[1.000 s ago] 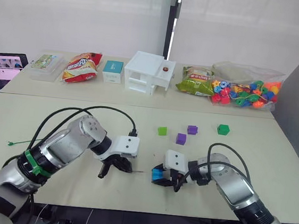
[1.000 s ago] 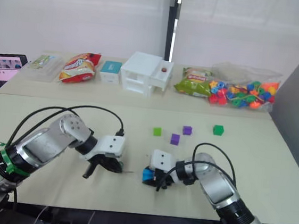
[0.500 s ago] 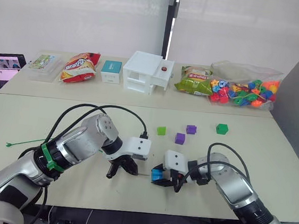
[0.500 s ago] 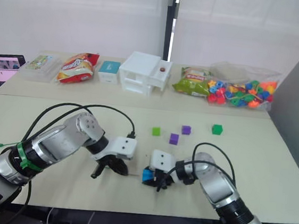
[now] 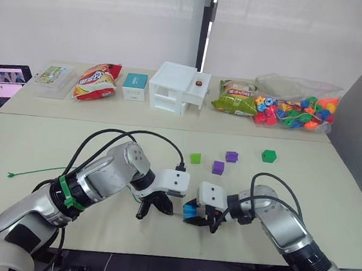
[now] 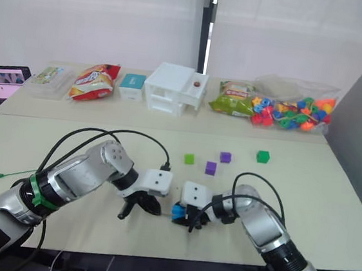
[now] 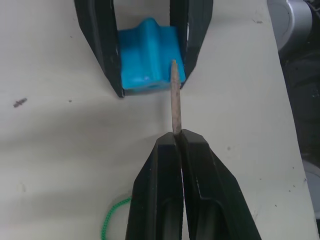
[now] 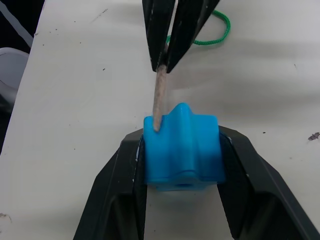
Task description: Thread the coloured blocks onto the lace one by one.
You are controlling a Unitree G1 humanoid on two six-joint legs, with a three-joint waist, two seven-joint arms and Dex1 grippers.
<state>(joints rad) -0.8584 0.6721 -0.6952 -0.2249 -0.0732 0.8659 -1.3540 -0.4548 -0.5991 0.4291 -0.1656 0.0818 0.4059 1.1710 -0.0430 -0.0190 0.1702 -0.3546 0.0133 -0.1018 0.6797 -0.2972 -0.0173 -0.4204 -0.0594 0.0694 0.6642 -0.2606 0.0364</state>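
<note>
From the left eye view, take the blue block (image 5: 190, 210) as the landmark, low on the near table (image 5: 328, 209). The right gripper (image 5: 193, 214) is clamped on it from the robot's right, and the left gripper (image 5: 160, 206) sits just beside it on the robot's left, so the two meet nose to nose. The lace (image 5: 34, 172) trails away from the block toward the robot's far left. Well beyond the block lie the light green block (image 5: 196, 158), two purple blocks (image 5: 219, 167) (image 5: 232, 156) and the dark green block (image 5: 269, 156), all loose and untouched.

The right eye view tells the same story: blue block (image 6: 177, 211) pinched by the right gripper (image 6: 182, 216), left gripper (image 6: 146, 205) close alongside.

In the left wrist view, the left gripper (image 7: 178, 139) has its fingers pressed tight on the brownish tip (image 7: 174, 95) of the lace, which sticks out straight ahead. The tip's end lies at the edge of the blue block (image 7: 149, 55), close to one black finger (image 7: 192, 35) of the right gripper (off to the side of the block's middle, as far as I can tell).

In the right wrist view, the tip (image 8: 159, 100) touches an upper corner of the blue block (image 8: 182, 145), while a small hole (image 8: 181, 184) shows on the face nearest this camera. The tip's long axis points at the block, but I judge it off from any hole, so the coming move turns on sliding the tip sideways to line up.
</note>
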